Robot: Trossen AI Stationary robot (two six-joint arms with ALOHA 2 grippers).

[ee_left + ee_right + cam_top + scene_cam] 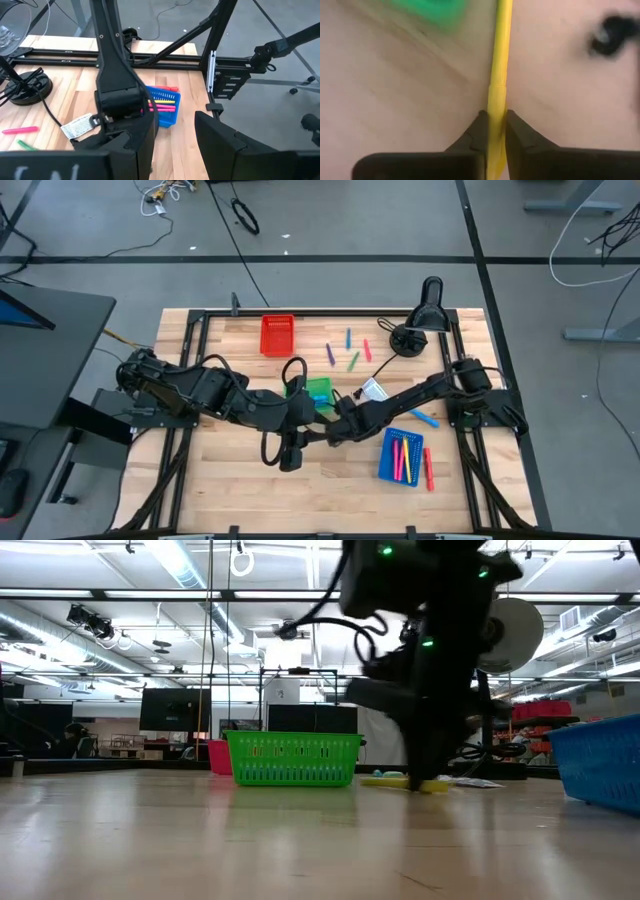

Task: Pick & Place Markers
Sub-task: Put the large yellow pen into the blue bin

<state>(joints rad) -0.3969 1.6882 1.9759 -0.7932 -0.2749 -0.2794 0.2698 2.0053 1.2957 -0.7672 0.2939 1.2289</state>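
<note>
place: lab | signs: ceiling ducts (180, 570), monitors (175, 708), floor cables (245, 218)

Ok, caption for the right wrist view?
Right tool shut on a yellow marker held just above the wooden table.

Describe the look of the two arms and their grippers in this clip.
Both arms are black, jointed and thick-bodied, with black cables looping along them. The left gripper has two broad, flat black fingers. The right gripper has black fingers tapering to wedge-shaped tips. Small green lights glow on the arm housings in the low view.
</note>
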